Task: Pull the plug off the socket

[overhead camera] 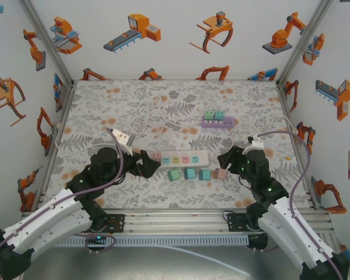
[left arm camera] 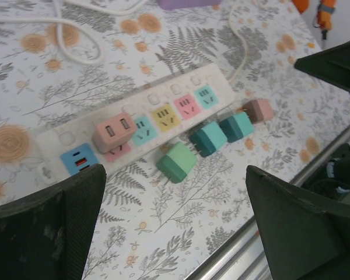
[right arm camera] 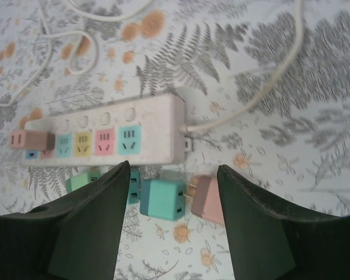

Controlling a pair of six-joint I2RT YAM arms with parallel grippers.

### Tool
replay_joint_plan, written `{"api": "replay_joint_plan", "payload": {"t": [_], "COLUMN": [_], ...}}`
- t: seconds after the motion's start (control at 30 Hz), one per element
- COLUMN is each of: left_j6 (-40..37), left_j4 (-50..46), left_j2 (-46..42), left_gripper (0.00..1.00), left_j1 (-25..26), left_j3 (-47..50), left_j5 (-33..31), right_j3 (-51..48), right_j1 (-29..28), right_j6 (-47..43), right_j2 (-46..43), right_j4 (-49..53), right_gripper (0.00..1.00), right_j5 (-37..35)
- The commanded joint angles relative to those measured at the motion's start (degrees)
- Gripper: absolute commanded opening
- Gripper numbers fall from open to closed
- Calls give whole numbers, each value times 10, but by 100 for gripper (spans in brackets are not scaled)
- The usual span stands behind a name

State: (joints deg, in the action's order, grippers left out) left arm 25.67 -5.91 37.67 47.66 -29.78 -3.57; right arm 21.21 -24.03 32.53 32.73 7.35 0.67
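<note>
A white power strip (overhead camera: 181,157) with coloured sockets lies across the near middle of the table. One pink plug (left arm camera: 114,131) still sits in a socket near the strip's left end, also seen as the pink plug (right arm camera: 29,140) in the right wrist view. My left gripper (overhead camera: 147,163) hovers at that left end, jaws wide open and empty (left arm camera: 175,224). My right gripper (overhead camera: 226,158) stands open just past the strip's right end (right arm camera: 172,227), holding nothing. A loose teal plug (right arm camera: 162,199) and a loose pink plug (right arm camera: 207,200) lie on the table just beyond its fingertips.
Loose plugs lie in a row in front of the strip: green (overhead camera: 174,174), teal (overhead camera: 190,173), teal (overhead camera: 205,174), pink (overhead camera: 221,173). A purple strip (overhead camera: 217,123) carrying plugs sits further back. White cable (overhead camera: 146,114) loops behind. The metal table edge (overhead camera: 181,219) runs close in front.
</note>
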Motion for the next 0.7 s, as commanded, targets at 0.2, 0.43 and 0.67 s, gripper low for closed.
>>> {"api": "replay_joint_plan", "payload": {"t": [0.2, 0.43, 0.67], "left_j6": [109, 156, 164], "left_j4": [-138, -140, -117], "left_j2": [-3, -3, 30], "left_gripper": [97, 97, 97], "left_j1": [-27, -106, -140], "left_j3": [4, 37, 52], "left_j5": [-209, -158, -128], "right_j3": [87, 168, 257], "right_j1": [-25, -58, -124], "right_j6": [-288, -532, -651], "right_j2": [143, 219, 323], "right_j4": [-215, -136, -53], "right_gripper": [56, 60, 69], "right_j5": [193, 314, 333]}}
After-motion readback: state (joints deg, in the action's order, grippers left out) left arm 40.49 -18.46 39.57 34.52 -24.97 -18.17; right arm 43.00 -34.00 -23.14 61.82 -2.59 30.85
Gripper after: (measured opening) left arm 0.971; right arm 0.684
